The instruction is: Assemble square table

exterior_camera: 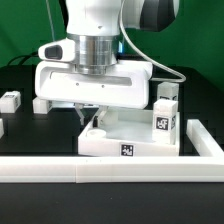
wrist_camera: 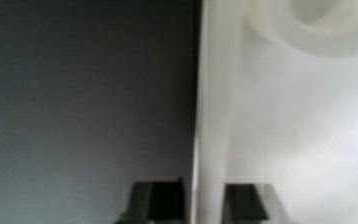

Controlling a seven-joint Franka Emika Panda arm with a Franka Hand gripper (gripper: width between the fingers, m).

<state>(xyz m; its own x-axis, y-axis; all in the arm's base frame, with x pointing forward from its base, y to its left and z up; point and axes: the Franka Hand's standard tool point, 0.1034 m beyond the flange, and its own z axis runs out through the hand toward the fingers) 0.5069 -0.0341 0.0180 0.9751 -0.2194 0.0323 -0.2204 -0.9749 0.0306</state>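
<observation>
Smooth white plastic tabletop (exterior_camera: 130, 135) on a matt black table (exterior_camera: 30, 135).

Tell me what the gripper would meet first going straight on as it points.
Probably the tabletop: the gripper points down at its edge, and the wrist view shows that white edge running between the fingertips. Its distance is unclear.

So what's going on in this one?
The Panda arm is down over the square tabletop, its jaws straddling the raised rim. The blurred wrist view doesn't show whether they are clamped. One leg block stands upright at the tabletop's edge on the exterior view's right, and another leg block sits apart on the left.
</observation>
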